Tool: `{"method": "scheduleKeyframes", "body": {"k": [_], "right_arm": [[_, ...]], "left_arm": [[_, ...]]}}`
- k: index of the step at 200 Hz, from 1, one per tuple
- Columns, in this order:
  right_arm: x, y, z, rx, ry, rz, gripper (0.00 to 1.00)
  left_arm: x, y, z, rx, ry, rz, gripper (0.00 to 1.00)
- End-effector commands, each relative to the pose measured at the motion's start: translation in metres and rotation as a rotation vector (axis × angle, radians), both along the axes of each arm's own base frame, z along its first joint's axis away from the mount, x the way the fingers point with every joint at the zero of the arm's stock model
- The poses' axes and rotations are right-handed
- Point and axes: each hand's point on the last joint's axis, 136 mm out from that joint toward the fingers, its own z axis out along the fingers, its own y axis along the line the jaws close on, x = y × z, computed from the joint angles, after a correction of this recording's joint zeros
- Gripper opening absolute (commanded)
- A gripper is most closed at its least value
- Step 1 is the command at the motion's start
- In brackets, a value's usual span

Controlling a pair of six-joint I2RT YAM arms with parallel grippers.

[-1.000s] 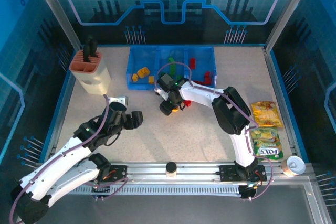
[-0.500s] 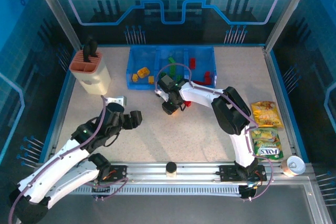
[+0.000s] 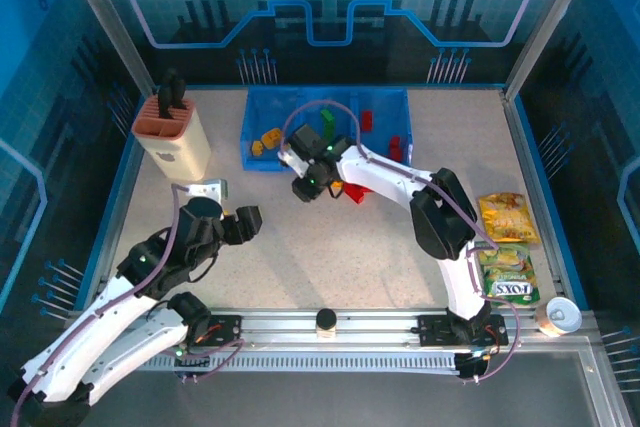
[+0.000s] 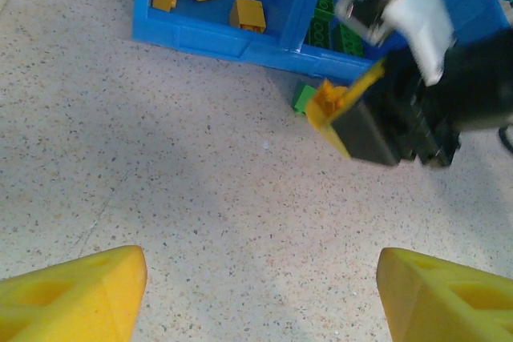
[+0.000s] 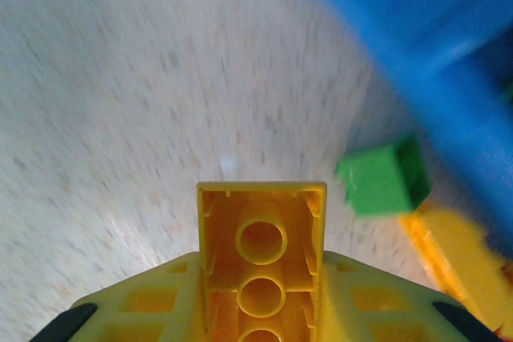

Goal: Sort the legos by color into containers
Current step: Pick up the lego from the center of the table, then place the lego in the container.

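While the left claw (image 4: 260,294) gapes, the right claw (image 5: 261,314) clenches a yellow brick (image 5: 261,238), hollow tubed underside showing.

top: high behind arms, down on speckled beige table (image 3: 330,257) | left wrist: low, facing translucent-blue plastic tray (image 4: 216,38) | right wrist: nearer, shares tray wall, small green plastic brick (image 5: 381,182)

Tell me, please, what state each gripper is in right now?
Left gripper: open, holding nothing.
Right gripper: closed on a yellow lego.
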Motion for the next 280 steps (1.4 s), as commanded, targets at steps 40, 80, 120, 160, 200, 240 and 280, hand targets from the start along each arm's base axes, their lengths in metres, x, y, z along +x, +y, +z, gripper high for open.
{"method": "scheduleKeyframes", "body": {"k": [40, 80, 120, 160, 200, 240, 280], "right_arm": [[0.064, 0.045, 0.06, 0.176, -0.085, -0.075, 0.34], [0.114, 0.067, 0.053, 0.26, -0.104, -0.131, 0.36], [0.132, 0.071, 0.086, 0.392, -0.137, -0.18, 0.78], [0.1, 0.062, 0.165, 0.472, -0.242, -0.13, 0.79], [0.062, 0.018, 0.215, 0.506, -0.328, -0.135, 0.8], [0.033, -0.049, 0.197, 0.468, -0.338, -0.227, 0.79], [0.001, -0.122, 0.144, 0.451, -0.287, -0.376, 0.78]], "left_arm": [[-0.01, 0.009, 0.007, -0.009, 0.003, 0.019, 0.76], [-0.015, 0.006, 0.008, -0.049, 0.012, 0.007, 0.76], [-0.014, -0.002, 0.006, -0.048, 0.035, -0.027, 0.76], [-0.006, -0.014, 0.002, -0.023, 0.053, -0.068, 0.76], [0.015, -0.041, -0.008, 0.027, 0.102, -0.15, 0.78], [0.047, -0.077, -0.022, 0.06, 0.146, -0.23, 0.77], [0.088, -0.114, -0.044, 0.111, 0.192, -0.296, 0.73]]}}
